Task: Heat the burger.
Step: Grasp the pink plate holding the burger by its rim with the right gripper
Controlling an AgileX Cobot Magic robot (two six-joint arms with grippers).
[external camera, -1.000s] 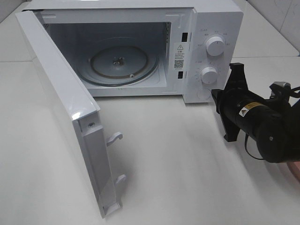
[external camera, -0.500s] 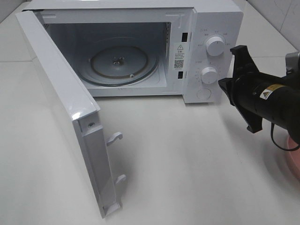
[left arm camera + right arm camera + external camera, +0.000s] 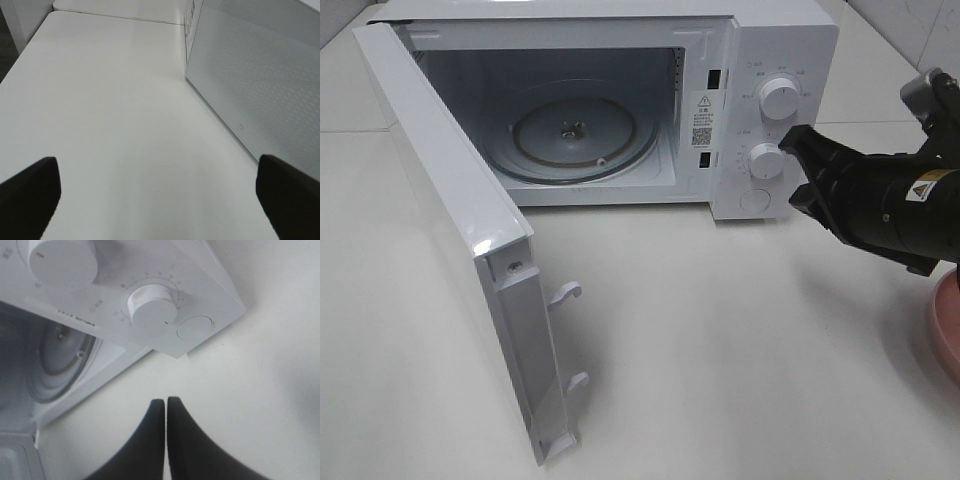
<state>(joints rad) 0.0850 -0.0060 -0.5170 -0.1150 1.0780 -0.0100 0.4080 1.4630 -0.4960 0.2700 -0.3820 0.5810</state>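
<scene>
The burger is out of view in every frame. The white microwave stands at the back with its door swung wide open, and its glass turntable is bare. My right gripper is shut with nothing in it, just right of the control panel and level with the lower knob. The right wrist view shows its fingertips pressed together above the table, below that lower knob. My left gripper is open and empty over bare table, beside the microwave's perforated panel.
A round pink plate shows only its rim at the right edge, behind my right arm. The open door juts toward the front left. The upper knob and a round button are also on the control panel.
My right arm has swung up and to the right and turned, so the shut gripper now points at the lower knob. More of the pink plate's rim shows.
</scene>
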